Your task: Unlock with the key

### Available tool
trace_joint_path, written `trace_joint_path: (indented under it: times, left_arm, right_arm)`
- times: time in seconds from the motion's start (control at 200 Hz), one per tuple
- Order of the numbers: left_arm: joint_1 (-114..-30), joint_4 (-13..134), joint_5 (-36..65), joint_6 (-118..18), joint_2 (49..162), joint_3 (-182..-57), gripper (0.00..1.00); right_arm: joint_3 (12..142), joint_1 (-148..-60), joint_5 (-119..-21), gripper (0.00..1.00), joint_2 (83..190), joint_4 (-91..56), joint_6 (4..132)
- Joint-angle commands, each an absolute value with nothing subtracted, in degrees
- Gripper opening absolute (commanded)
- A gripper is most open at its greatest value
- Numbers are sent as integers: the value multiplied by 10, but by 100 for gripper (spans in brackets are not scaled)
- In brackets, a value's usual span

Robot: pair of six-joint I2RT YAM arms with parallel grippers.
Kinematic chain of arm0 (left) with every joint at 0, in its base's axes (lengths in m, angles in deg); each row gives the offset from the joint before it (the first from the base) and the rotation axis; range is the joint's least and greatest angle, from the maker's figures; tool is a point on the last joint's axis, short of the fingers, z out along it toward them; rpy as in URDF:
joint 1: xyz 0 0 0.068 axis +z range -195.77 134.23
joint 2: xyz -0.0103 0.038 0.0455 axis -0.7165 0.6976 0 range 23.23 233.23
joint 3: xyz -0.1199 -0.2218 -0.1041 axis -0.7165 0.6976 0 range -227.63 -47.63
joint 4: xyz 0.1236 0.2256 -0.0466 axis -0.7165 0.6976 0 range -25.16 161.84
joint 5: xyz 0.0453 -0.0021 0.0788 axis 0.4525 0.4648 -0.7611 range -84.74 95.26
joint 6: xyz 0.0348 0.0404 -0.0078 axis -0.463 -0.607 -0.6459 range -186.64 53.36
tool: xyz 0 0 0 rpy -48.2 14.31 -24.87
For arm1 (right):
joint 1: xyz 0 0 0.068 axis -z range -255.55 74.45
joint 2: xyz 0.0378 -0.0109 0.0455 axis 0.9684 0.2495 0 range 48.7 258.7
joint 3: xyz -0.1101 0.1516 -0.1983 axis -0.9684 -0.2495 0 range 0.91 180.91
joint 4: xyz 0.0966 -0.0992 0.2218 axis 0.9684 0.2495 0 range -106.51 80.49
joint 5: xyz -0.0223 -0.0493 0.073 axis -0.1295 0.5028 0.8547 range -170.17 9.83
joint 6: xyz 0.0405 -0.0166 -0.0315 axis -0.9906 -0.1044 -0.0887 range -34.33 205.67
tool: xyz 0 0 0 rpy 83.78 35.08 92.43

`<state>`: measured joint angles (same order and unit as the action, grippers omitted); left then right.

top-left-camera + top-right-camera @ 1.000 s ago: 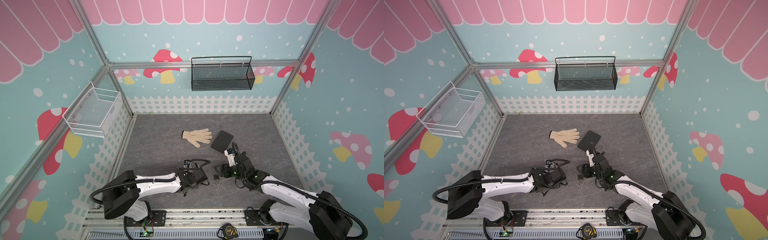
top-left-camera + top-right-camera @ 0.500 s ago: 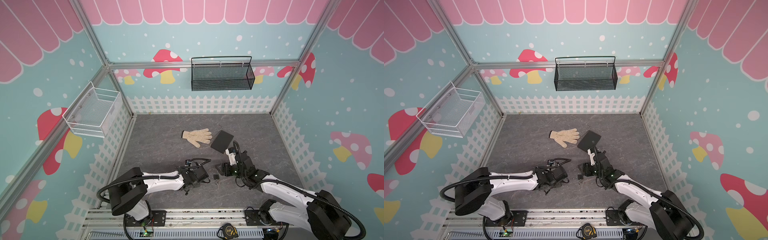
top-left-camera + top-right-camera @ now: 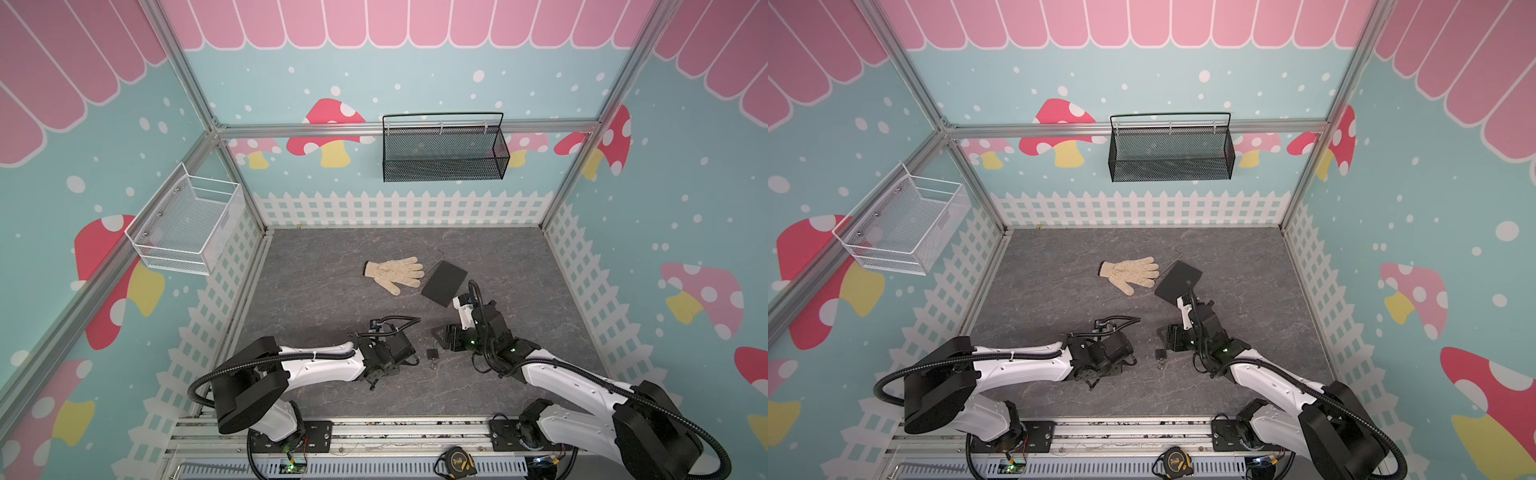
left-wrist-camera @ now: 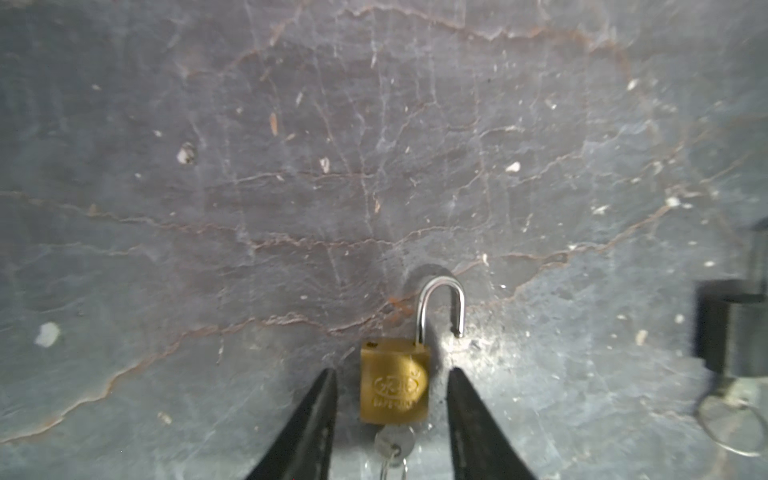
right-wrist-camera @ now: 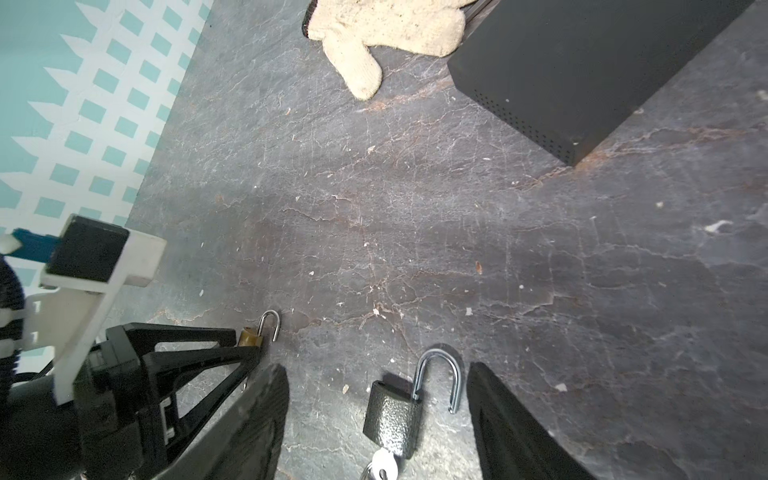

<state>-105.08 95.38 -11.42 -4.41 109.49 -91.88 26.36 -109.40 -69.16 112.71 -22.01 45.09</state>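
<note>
**mossy_k:** Where's the lock sitting right now?

**tinbot:** The brass padlock (image 4: 392,386) lies flat on the floor mat (image 3: 332,299), near-middle of the floor, just left of a black padlock (image 5: 392,415). Its shackle (image 4: 440,299) is popped up, one leg clear of the body, and the key (image 4: 394,442) is stuck in the bottom. The left gripper (image 4: 391,371) has let go: one finger on each side of the brass body, with mat showing in both gaps. The right gripper (image 5: 376,366) is the same deal, spread wide around the black padlock and not touching it. That shackle's up too, with a second key (image 5: 384,461) in it.

**mossy_k:** Surface and room?

**tinbot:** Dark grey stone-look mat with rusty veins and loads of pale crumbs. Teal walls (image 3: 415,83) with mushrooms, a white picket strip and pink scallops, on an aluminium frame (image 3: 374,126). There's a black mesh basket (image 3: 444,158) on the far wall and a white wire basket (image 3: 187,232) on the left wall. Further back, a cream glove (image 3: 395,270) lies right beside a flat black box (image 3: 444,282).

**mossy_k:** Do the views differ?

**tinbot:** Yep. In both top views only the black padlock (image 3: 432,354) (image 3: 1159,354) shows, between the arms. I can't pick out the brass one there. The right wrist view catches just its top (image 5: 248,336). The left wrist view has the black one blurred at the edge.

**mossy_k:** Any writing?

**tinbot:** There's a stamped oval logo on the brass, too soft to read. The tape measure (image 3: 455,461) on the near rail looks like it says "3m".
</note>
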Motion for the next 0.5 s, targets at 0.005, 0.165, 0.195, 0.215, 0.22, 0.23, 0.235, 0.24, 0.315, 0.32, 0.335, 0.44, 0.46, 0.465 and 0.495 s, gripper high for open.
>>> trace_joint_path:
  times: [0.005,0.165,0.195,0.215,0.22,0.23,0.235,0.24,0.315,0.32,0.335,0.44,0.46,0.465,0.495]
  left_arm:
    - [-1037,982,-140,-49,1043,-916,52]
    - [-989,1030,-185,-91,955,-927,65]
    - [-974,1039,-197,-105,936,-932,71]
    - [-964,1045,-210,-114,924,-936,74]
    - [-961,1047,-212,-116,922,-937,76]
    - [-956,1051,-217,-120,916,-939,77]
    - [-954,1053,-219,-122,913,-940,79]
    - [-950,1054,-221,-124,910,-940,80]
    - [-883,1067,-233,-169,867,-951,94]
    - [-878,1066,-234,-172,865,-952,95]
    - [-863,1066,-238,-184,857,-953,97]
    - [-757,1041,-304,-249,820,-951,100]
    - [-734,1031,-314,-259,816,-947,100]
    - [-731,1027,-315,-263,816,-946,100]
    - [-699,1002,-315,-287,812,-938,100]
  right_arm:
    - [269,-1086,-707,72,1106,-214,459]
    - [312,-1071,-767,78,1078,-167,492]
    - [323,-1065,-787,80,1073,-157,498]
    - [329,-1060,-799,82,1070,-152,503]
    - [331,-1060,-803,83,1069,-152,504]
    - [333,-1057,-810,84,1067,-150,506]
    - [334,-1057,-814,85,1066,-149,507]
    - [335,-1056,-818,85,1066,-148,508]
    - [360,-1032,-878,94,1061,-132,523]
    - [361,-1030,-882,95,1061,-131,525]
    - [367,-1025,-895,96,1061,-128,530]
    - [389,-982,-999,98,1074,-128,560]
    - [391,-972,-1019,98,1081,-133,565]
    - [392,-969,-1024,98,1082,-135,565]
    - [395,-953,-1052,98,1093,-141,571]
